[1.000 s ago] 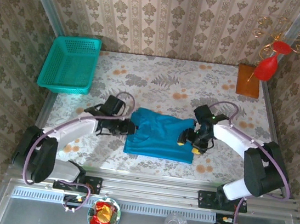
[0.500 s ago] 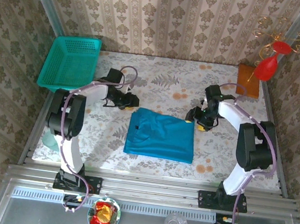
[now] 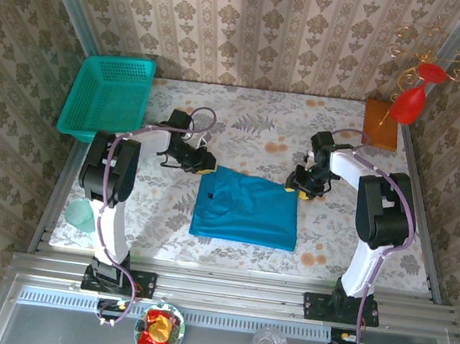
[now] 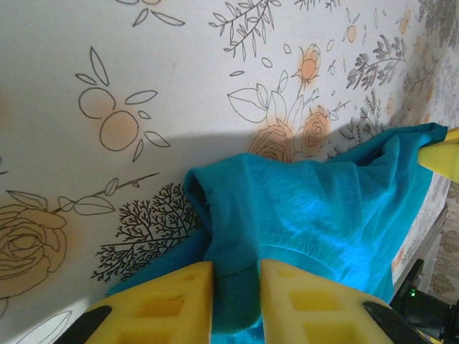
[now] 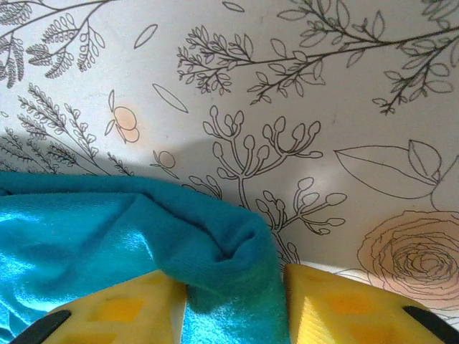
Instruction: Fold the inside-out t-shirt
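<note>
Pinching t-shirt (image 3: 246, 212) far corners, left gripper (image 3: 202, 165), right gripper (image 3: 300, 190)

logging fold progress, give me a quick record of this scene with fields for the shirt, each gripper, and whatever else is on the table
t-shirt: blue-teal, lying as a rough rectangle mid-table, far edge rumpled
left gripper: at the shirt's far left corner, part open around a fold of cloth
right gripper: at the shirt's far right corner, bunched cloth between its part-open fingers
mesh basket: teal, far left corner, apart from the shirt
table: floral-patterned top
</note>
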